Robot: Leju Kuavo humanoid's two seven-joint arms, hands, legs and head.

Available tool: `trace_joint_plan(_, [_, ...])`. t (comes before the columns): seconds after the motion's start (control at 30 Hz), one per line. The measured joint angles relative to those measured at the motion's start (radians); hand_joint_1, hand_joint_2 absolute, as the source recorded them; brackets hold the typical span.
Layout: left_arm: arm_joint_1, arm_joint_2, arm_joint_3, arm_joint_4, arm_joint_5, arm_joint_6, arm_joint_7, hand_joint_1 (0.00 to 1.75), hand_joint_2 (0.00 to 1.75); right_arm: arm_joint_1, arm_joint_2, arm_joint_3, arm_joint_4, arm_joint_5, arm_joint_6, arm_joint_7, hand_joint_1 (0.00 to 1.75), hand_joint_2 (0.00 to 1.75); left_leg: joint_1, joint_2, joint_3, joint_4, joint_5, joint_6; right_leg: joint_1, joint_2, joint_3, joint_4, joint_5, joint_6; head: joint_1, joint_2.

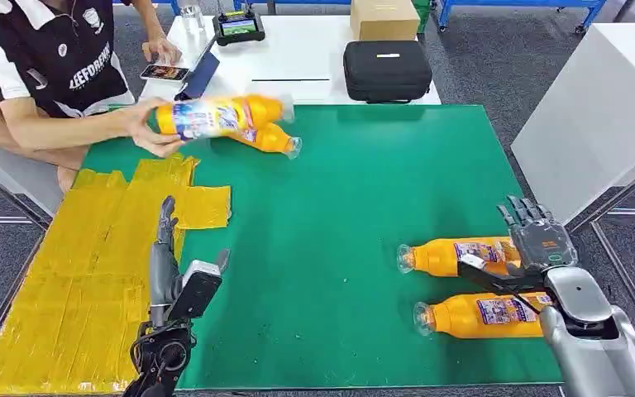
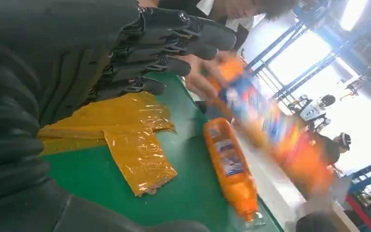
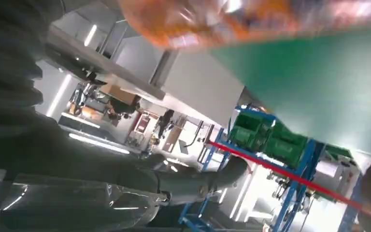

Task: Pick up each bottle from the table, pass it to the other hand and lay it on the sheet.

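1. My right hand (image 1: 537, 240) hangs over the base ends of two bottles lying side by side on the green surface (image 1: 364, 215). Its fingers (image 1: 519, 212) are spread and straight, holding nothing. I read this as a reach lined up for a pickup.
2. The far bottle (image 1: 455, 255) lies just under those fingers; the near bottle (image 1: 479, 316) sits toward my wrist. Both have caps pointing toward my left hand, which suits a handover.
3. My left hand (image 1: 174, 277) waits beside the yellow sheet (image 1: 91, 248), fingers (image 2: 183, 46) extended and slightly apart, empty, likely ready to receive.
4. Well beyond my left fingers, a person's hand (image 1: 145, 124) holds a lifted bottle (image 1: 215, 116) above another bottle (image 1: 269, 138) resting on the surface. I cannot tell whether it is being set down or taken.
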Motion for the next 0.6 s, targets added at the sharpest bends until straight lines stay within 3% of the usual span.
trace_joint_plan(0.3, [0.006,-0.003,0.000,0.005,0.000,0.001,-0.005,0.00,1.75,-0.032,0.039,0.048,0.119,-0.005,-0.002,0.002,0.00,1.75,0.000,-0.001,-0.001,0.000,0.000,0.000,0.000,0.000,0.000,0.000,0.000,0.000,0.000,0.000])
trace_joint_plan(0.6, [0.010,-0.003,0.002,0.005,0.010,0.002,0.006,0.00,1.75,-0.129,0.056,0.102,0.274,-0.089,0.149,-0.046,0.00,1.75,0.000,0.002,0.004,0.000,0.000,0.000,0.000,0.003,0.003,0.000,0.000,0.000,0.000,0.000])
